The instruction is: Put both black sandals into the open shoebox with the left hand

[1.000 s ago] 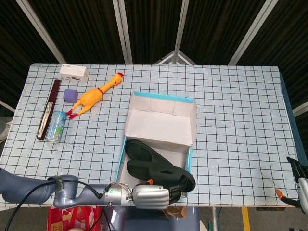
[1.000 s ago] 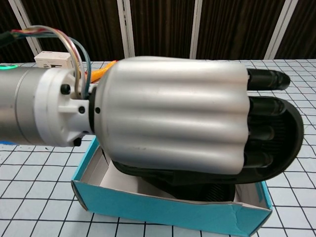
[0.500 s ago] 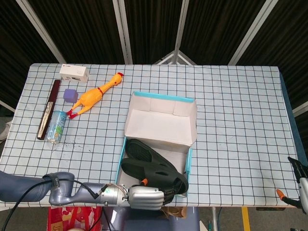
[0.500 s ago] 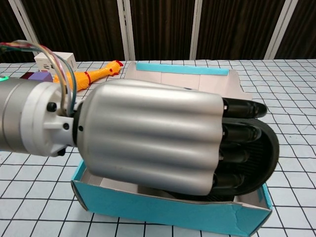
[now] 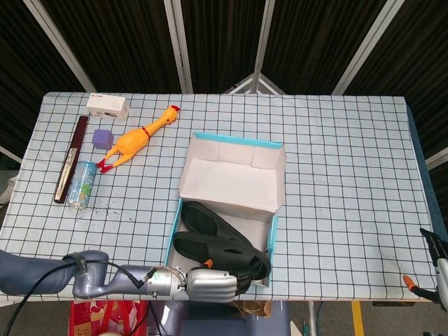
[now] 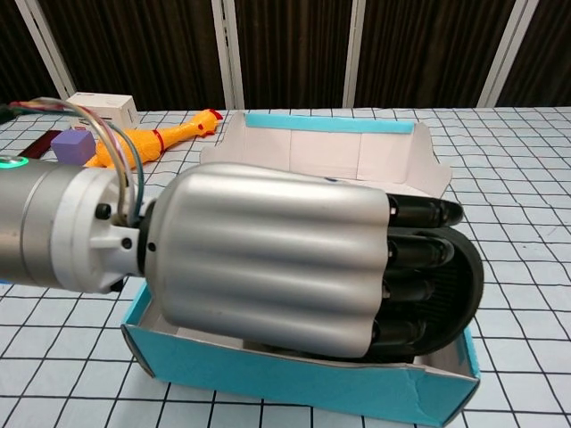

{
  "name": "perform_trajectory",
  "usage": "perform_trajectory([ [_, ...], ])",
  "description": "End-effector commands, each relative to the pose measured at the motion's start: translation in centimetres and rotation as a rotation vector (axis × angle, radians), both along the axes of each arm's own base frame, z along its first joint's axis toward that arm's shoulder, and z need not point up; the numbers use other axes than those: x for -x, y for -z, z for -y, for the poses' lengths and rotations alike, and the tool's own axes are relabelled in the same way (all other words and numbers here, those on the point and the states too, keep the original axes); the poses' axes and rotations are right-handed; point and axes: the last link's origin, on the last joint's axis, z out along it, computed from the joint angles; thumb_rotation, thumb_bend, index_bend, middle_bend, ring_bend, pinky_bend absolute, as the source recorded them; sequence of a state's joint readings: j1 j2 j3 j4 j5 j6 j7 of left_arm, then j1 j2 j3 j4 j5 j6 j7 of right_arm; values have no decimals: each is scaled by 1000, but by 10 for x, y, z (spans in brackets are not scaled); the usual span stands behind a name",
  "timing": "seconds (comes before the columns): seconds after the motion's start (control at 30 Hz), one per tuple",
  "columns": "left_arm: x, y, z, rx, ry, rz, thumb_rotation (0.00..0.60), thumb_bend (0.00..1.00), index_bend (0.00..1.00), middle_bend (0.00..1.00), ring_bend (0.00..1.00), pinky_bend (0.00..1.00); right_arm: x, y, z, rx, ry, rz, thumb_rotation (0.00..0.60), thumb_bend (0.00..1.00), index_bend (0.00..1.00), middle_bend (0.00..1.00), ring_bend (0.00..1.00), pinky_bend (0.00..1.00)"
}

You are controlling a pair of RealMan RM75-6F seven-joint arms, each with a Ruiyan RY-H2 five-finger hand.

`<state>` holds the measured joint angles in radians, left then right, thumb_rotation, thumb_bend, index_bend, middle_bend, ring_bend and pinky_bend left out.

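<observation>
The open shoebox (image 5: 275,231), teal-edged with its lid (image 5: 234,183) folded back, stands at the table's near edge. One black sandal (image 5: 201,218) lies inside at the rear left. A second black sandal (image 5: 217,249) is over the box's front half, gripped by my left hand (image 5: 210,284), which reaches in over the front wall. In the chest view the left hand (image 6: 268,259) fills the frame, its dark fingers (image 6: 419,267) curled on the second sandal (image 6: 462,283) just above the box's front wall (image 6: 294,385). Only a sliver of my right hand (image 5: 437,264) shows at the far right edge.
On the left of the table lie a yellow rubber chicken (image 5: 136,138), a purple cube (image 5: 103,137), a white box (image 5: 108,106), a dark flat bar (image 5: 72,157) and a can (image 5: 82,183). An orange-tipped finger of my right hand hovers by the right corner.
My left hand has drawn left and lower with the sandal, which is still held up at about the height of the box's rim. The box has shifted slightly to the left.
</observation>
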<state>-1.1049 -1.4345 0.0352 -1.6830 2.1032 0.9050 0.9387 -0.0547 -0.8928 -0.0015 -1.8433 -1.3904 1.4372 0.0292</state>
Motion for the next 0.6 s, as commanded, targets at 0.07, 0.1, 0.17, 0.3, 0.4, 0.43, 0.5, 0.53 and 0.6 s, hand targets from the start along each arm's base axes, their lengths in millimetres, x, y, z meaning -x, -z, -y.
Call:
perform_trajectory([
  [0.07,-1,4,1,13,5,0,600,528,443,713,220,170,0,-1,-1,2,0,0,600,254,87,118,144,87],
  [0.1,0,4,2,16,7,-2,600,528,443,713,220,170,0,-1,-1,3,-1,1,600,254,87,118,144,87],
  [0.17,0,6,2,20,11,-8,600,528,443,713,219,170,0,-2,-1,6,-1,2,600,254,86,118,144,87],
  [0.3,2,7,1,18,9,-15,600,528,443,713,220,170,0,-2,-2,6,-3,6,600,254,86,118,144,87],
  [0.4,4,8,-1,10,4,-23,600,528,443,713,220,170,0,-2,-2,4,-4,7,600,254,86,118,144,87],
  [0.43,5,9,0,8,7,-27,600,528,443,713,220,170,0,-2,-2,3,-4,8,600,254,87,118,144,87],
  [0.5,6,11,1,8,10,-34,600,528,443,713,219,170,0,-2,-2,4,-4,7,600,254,87,118,144,87],
  [0.53,7,11,0,7,9,-38,600,528,443,713,219,170,0,-2,-2,4,-4,8,600,254,87,118,144,87],
  [0.6,8,13,0,6,5,-41,600,528,443,714,219,170,0,-2,-1,4,-4,9,600,254,87,118,144,87],
])
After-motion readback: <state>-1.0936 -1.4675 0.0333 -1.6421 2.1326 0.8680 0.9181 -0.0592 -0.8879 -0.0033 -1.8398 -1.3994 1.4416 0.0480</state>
